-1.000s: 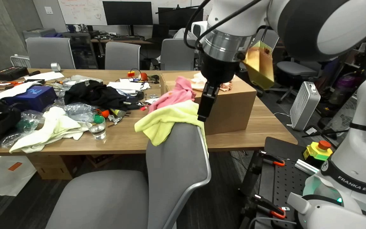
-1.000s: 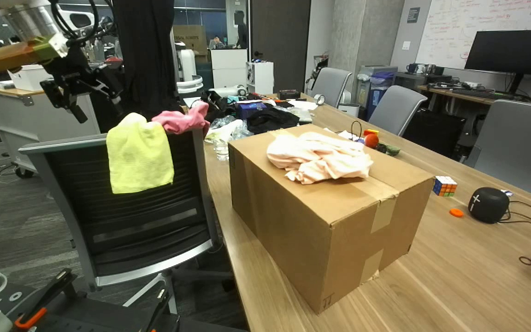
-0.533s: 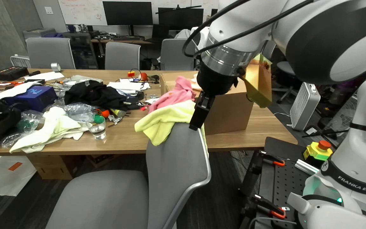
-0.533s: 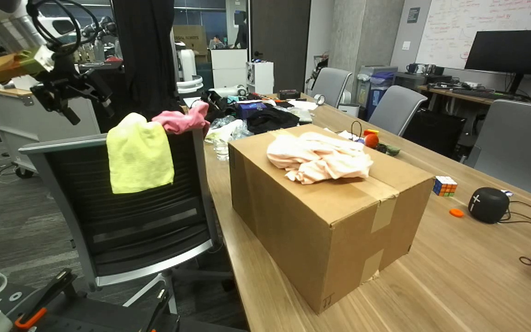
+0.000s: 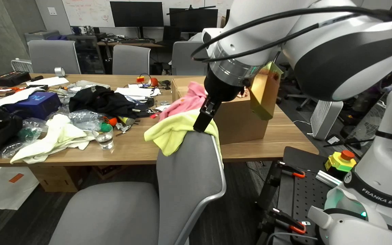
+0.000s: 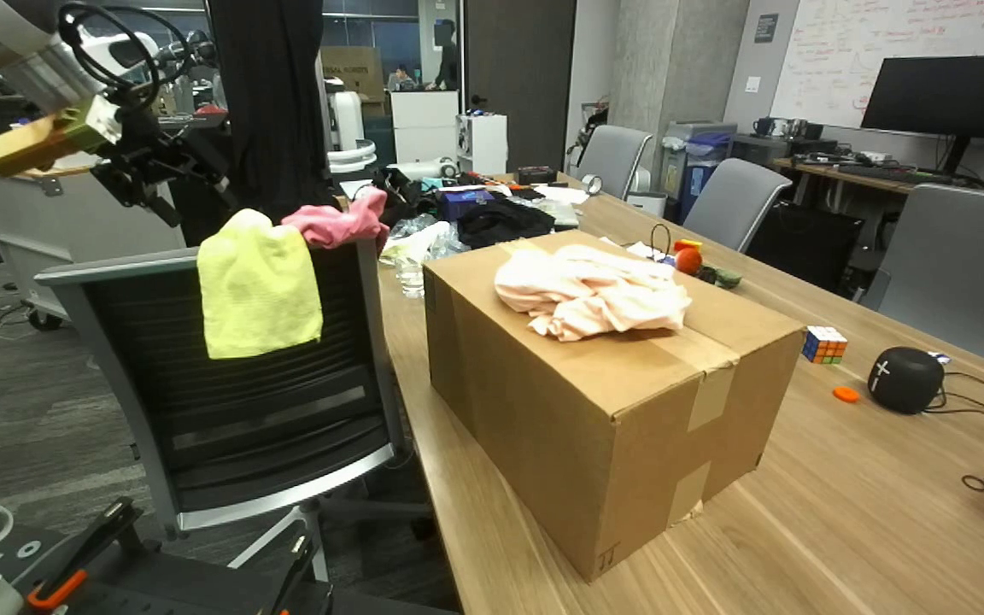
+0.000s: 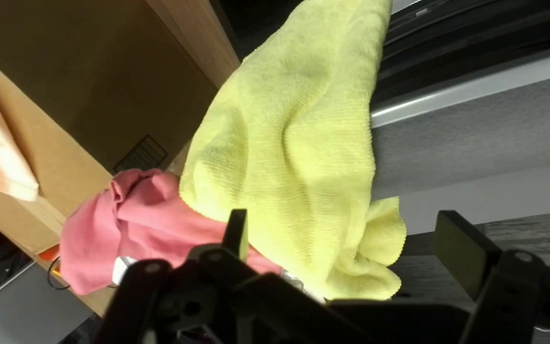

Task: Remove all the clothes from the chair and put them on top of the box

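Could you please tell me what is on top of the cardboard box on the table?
A crumpled peach cloth lies on the box, with tape showing beside it; whatever the cloth covers cannot be seen.

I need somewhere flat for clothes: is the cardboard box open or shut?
Shut: in an exterior view, the cardboard box has tape across its closed top, where peach cloth lies.
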`<control>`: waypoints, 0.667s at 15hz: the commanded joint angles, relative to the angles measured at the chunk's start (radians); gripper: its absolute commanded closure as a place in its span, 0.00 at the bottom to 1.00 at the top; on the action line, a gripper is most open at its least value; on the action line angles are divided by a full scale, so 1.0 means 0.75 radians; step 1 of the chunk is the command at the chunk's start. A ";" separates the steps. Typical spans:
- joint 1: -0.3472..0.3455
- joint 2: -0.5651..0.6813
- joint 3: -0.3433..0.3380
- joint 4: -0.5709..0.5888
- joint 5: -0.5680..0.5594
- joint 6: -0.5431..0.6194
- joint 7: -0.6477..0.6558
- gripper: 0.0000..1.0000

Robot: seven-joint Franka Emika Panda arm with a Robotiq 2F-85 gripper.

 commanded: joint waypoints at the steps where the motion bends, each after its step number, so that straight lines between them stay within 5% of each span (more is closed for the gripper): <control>1: -0.045 0.056 0.026 0.018 -0.092 0.043 0.107 0.00; 10: -0.033 0.156 -0.003 0.074 -0.246 0.040 0.309 0.00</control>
